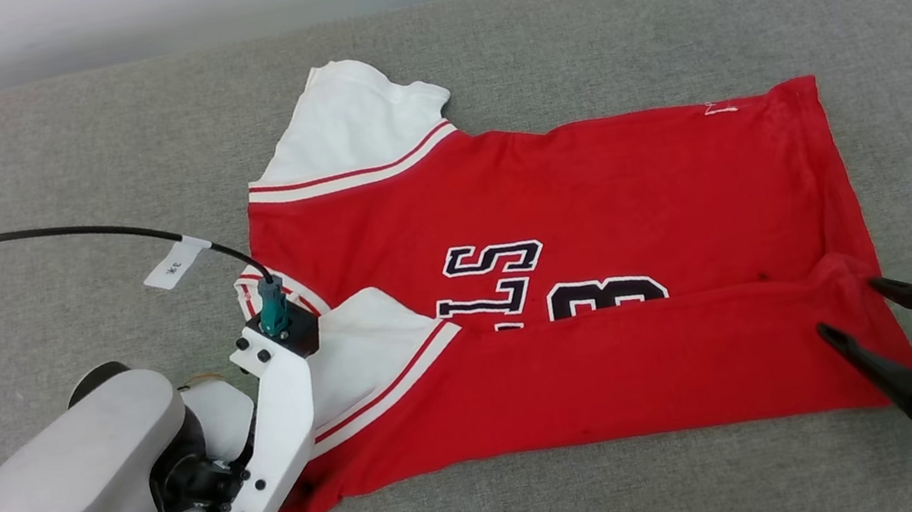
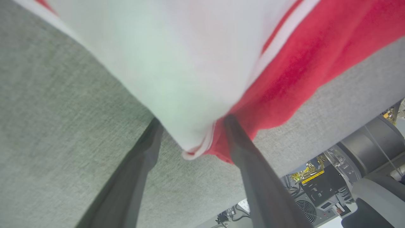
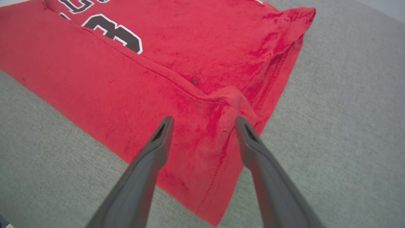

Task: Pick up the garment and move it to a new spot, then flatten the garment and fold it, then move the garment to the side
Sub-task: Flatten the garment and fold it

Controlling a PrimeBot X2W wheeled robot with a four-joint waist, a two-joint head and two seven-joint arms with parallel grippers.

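A black cable (image 1: 45, 234) with a paper tag (image 1: 175, 264) looped over the grey padded tabletop (image 1: 29, 142) to the wrist of the left gripper (image 2: 193, 122). That gripper stood at the collar end of the red "BULLS" jersey (image 1: 614, 202), its jaws fully spread and holding nothing. In the left wrist view, its fingers straddled the tip of the near white sleeve (image 1: 360, 346).

The jersey lay lengthwise across the middle of the table with its far sleeve (image 1: 350, 121) spread flat. Its near long edge was doubled over in a wide band (image 1: 605, 370) that cut off the lower half of the lettering (image 1: 496, 272).

At the hem end the right gripper (image 1: 846, 306) hovered just above the band's puckered corner (image 3: 234, 101), its jaws equally wide and empty.

The fold appeared only partly made, and the risks lay at both ends. A pinch on the sleeve tip alone would likely lift that loose flap and leave the red body behind. At the bunched hem corner the fingers could catch a single layer, which would peel the band open. If the two arms lifted unevenly, the jersey would skew, and the slack cable could drag across the cloth.
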